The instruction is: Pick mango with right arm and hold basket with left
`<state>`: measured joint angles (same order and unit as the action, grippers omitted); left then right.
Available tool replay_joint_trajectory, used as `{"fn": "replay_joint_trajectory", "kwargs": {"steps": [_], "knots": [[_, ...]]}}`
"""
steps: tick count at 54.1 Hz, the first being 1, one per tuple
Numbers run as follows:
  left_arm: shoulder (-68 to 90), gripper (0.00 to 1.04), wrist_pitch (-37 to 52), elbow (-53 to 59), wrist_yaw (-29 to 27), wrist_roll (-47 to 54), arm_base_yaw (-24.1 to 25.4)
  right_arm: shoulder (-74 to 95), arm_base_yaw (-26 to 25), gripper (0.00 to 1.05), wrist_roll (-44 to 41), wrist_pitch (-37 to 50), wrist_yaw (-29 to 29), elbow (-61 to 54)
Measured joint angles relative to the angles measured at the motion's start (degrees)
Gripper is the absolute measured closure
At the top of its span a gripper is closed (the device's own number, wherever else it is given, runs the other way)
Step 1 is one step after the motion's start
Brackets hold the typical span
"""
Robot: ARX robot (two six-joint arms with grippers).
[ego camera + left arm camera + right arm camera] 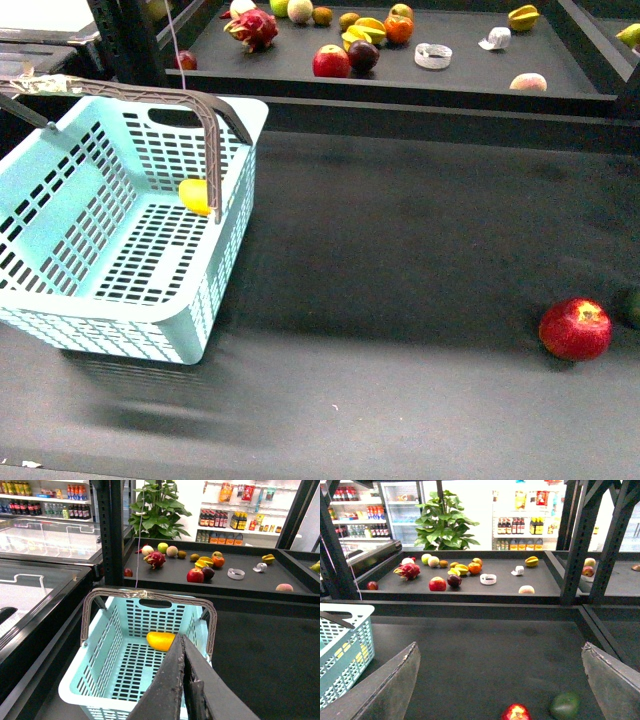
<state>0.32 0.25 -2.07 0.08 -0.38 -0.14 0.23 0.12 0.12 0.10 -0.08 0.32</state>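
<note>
Yellow mango point(161, 640) lies in the basket point(100, 680); it looks smooth, slippery, a bit soft. Hold its middle gently. Your right gripper point(500, 680) is spread; left gripper point(184, 690) is pressed together.

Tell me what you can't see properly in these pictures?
- Mango: front view, the basket handle crosses it, so only part shows.
- Green fruit: front view, cut off by the picture's edge beside the red apple.
- Left pincer: left wrist view, nothing visible between its shut fingers.
- Right pincer: open, fingers' lower parts cut off.
</note>
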Motion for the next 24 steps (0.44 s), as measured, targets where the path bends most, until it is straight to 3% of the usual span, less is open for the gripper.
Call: {"fn": "replay_joint_trajectory", "kwargs": {"steps": [24], "knots": [[0.0, 1.03, 0.0, 0.0, 0.0, 0.0, 0.0, 0.0, 0.0, 0.08, 0.0, 0.0, 0.0, 0.0]]}}
